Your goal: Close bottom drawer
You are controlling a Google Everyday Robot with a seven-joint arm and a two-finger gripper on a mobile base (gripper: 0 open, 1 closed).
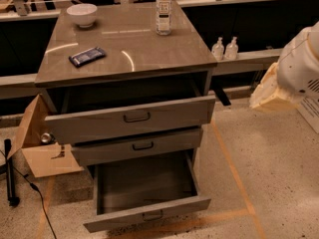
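Observation:
The grey-brown cabinet has three drawers, all pulled out. The bottom drawer is pulled out farthest, with an empty tray and a short front panel with a small dark handle. The middle drawer is out a little and the top drawer is out more. My gripper is at the right edge of the camera view, a cream-coloured part under the white arm, well to the right of the cabinet and level with the top drawer. It touches nothing.
On the cabinet top stand a white bowl, a clear bottle and a dark flat device. Two small bottles sit on a ledge behind. An open cardboard box and a black cable lie left. Orange tape lines mark the speckled floor.

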